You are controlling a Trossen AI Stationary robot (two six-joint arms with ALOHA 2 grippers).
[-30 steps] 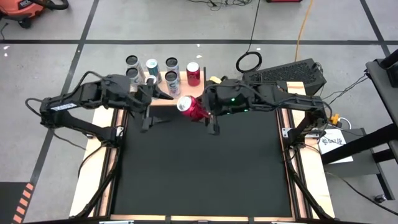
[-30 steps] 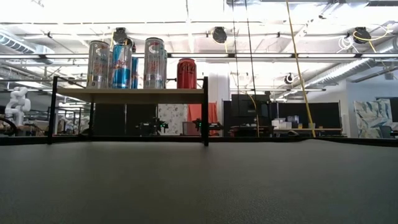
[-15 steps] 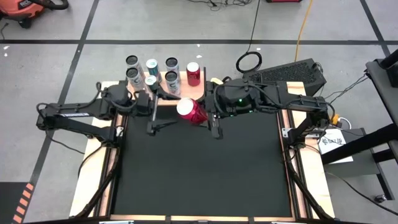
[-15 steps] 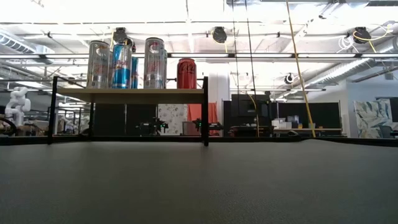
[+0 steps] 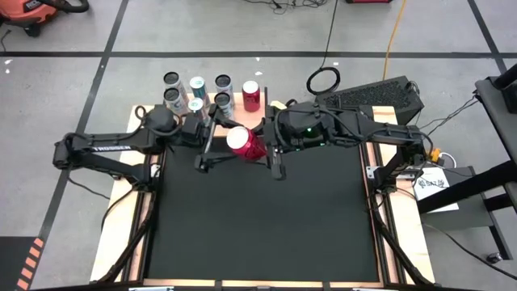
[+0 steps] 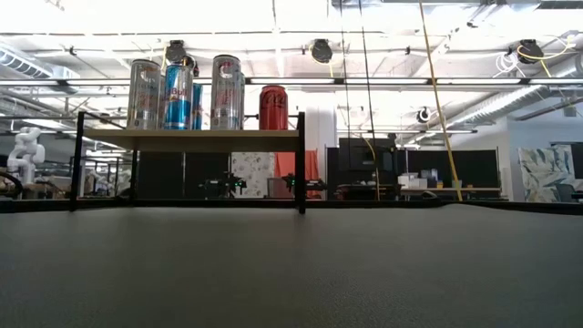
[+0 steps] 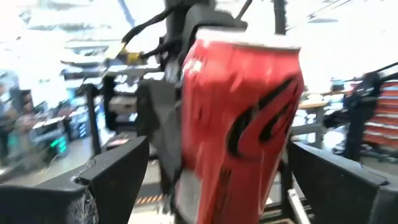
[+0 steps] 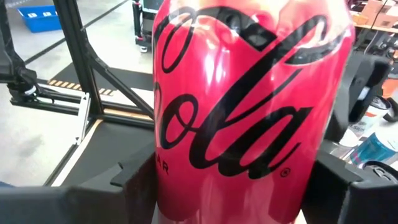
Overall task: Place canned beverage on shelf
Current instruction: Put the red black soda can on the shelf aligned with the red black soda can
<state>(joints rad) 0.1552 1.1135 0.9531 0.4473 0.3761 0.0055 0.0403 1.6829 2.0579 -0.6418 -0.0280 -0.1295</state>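
Note:
A red canned beverage (image 5: pixel 245 143) hangs above the table's far middle, just in front of the shelf (image 5: pixel 242 120), with my right gripper (image 5: pixel 260 149) shut on it. My left gripper (image 5: pixel 220 145) is open and comes at the same can from the left. In the left wrist view its fingers (image 7: pixel 112 180) stand on either side of the can (image 7: pixel 239 118), with a gap on each side. The shelf (image 6: pixel 187 138) carries several silver and blue cans and one red can (image 6: pixel 273 107) at its right end. My right gripper pinches the can's side wall (image 8: pixel 163 168) between its two fingers (image 8: pixel 134 180), one on each side of the body. The fingers come about level from the table's right. The can is lifted clear of the table, nearly upright, its top tipped a little toward the left.
The shelf stands on thin black legs (image 6: pixel 301 164) at the black table's far edge. A black keyboard-like unit (image 5: pixel 371 95) and cables lie beyond the table at the far right. The black mat (image 5: pixel 258 226) stretches toward the near edge.
My left gripper has sunk and gone toward the table's right, tipping from pointing down to about level, so that its open fingers now stand around the held can. The can has turned from strongly tilted to nearly upright in my right gripper.

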